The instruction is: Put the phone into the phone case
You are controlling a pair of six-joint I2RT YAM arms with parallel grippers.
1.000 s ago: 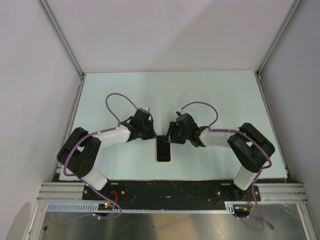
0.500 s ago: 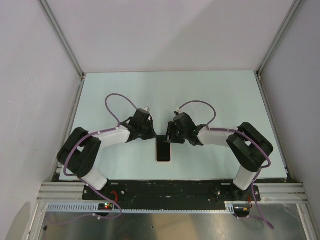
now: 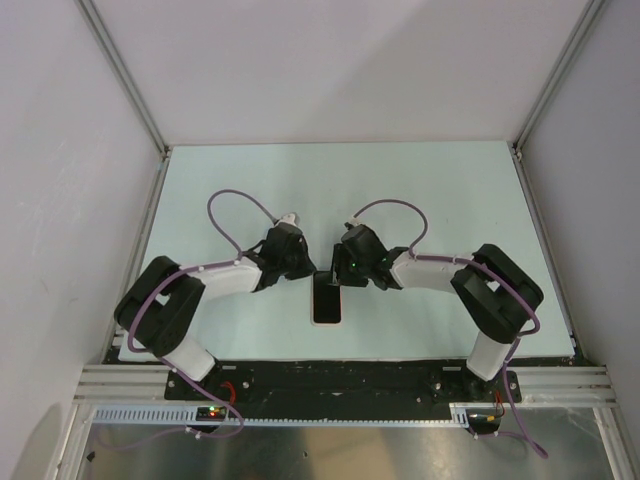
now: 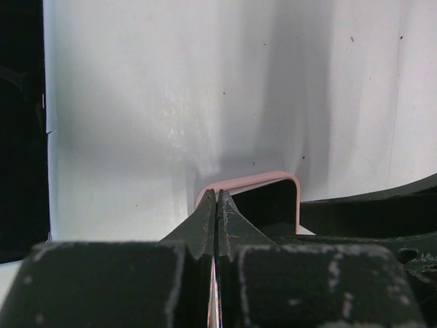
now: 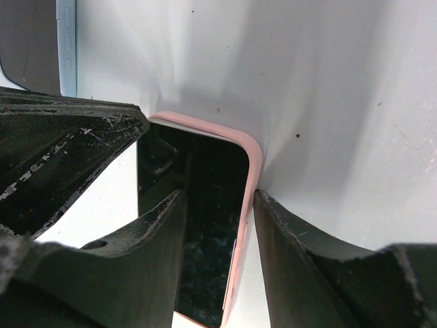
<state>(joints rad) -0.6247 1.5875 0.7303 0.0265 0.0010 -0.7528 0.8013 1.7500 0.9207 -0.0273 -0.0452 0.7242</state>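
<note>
**Meeting at the phone's upper end: both grippers low over the cased phone**

The slim rectangular smartphone with the glossy black screen [image 3: 327, 302] lies flat just below the centre of the top view. Its long side runs up-down in the frame, on the pale mint-green tabletop [image 3: 440, 200].

The salmon-pink shallow plastic phone case [image 5: 251, 164] shows as a thin rounded rim around the phone's corner. In both wrist views a pale strip of the phone's edge shows between the black screen and the pink rim at the upper end, so it is not clear that the phone is seated in the case there. The lower end is too small in the top view to check.

Left gripper [image 4: 216, 198]: jaws pressed together with nothing between them. Its tips are at the left corner of the pink rim, lower centre of the left wrist view. Touching or just above, cannot tell.

Right gripper [image 5: 218, 205]: jaws apart, straddling the case's long edge. One finger [image 5: 147, 253] is over the screen. The other is outside the rim at the lower right of the frame, right against the pink. Dark screen shows between the inner finger and the rim, so the jaws are not clamped on it.

In the top view the two grippers sit left and right of the phone's upper end, close together. The white arms bend in from the lower left and lower right.
</note>
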